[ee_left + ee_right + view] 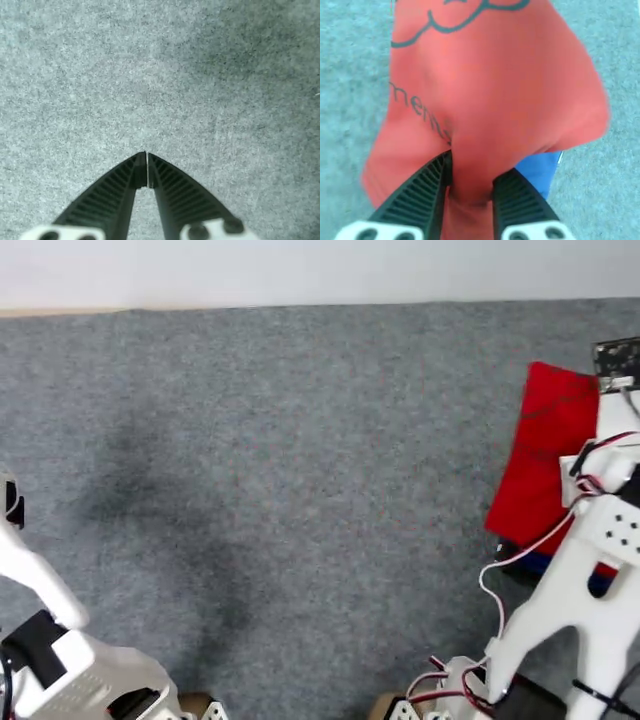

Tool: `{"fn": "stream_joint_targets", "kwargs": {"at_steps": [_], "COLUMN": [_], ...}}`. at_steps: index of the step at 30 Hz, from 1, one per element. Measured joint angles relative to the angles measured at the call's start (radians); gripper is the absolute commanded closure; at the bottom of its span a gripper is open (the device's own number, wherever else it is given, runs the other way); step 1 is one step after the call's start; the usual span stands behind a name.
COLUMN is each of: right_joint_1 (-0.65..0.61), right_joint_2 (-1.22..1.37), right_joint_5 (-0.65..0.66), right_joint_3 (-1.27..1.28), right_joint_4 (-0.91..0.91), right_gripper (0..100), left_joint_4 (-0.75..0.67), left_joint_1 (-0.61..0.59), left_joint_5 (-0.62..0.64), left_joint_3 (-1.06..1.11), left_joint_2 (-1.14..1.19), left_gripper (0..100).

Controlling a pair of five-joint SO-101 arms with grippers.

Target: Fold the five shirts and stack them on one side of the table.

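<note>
Fabric of the red shirt (490,90) is pinched between the jaws of the right gripper (474,167). A fold is bunched in the grip, and the rest of the garment extends away from the jaws. A blue garment (538,172) is seen under its edge. In the high view the shirt lies at the right edge of the tabletop (300,440), with its long axis running near to far. The jaws of the left gripper (147,156) are closed on nothing, over bare grey surface at the near left, well apart from the shirt. The right arm is judged the nearer, so the coming placement would fall to it.
</note>
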Motion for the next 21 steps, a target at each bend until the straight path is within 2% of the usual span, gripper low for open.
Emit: {"fn": "stream_joint_targets", "kwargs": {"at_steps": [9, 11, 16, 21], "right_joint_1": [0.086, 0.097, 0.107, 0.112], "right_joint_2": [0.259, 0.321, 0.427, 0.459], "right_joint_5": [0.0, 0.002, 0.04, 0.049], "right_joint_3": [-0.048, -0.089, -0.226, -0.33], "right_joint_4": [-0.078, -0.078, -0.078, -0.078], "right_gripper": [98.2, 94.3, 75.0, 72.6], "left_joint_4": [0.0, 0.0, 0.0, 0.0], "left_joint_1": [0.0, 0.0, 0.0, 0.0], "left_joint_5": [0.0, 0.0, 0.0, 0.0], "left_joint_3": [0.0, 0.0, 0.0, 0.0], "left_joint_2": [0.0, 0.0, 0.0, 0.0], "left_gripper": [99, 99, 99, 99]}}
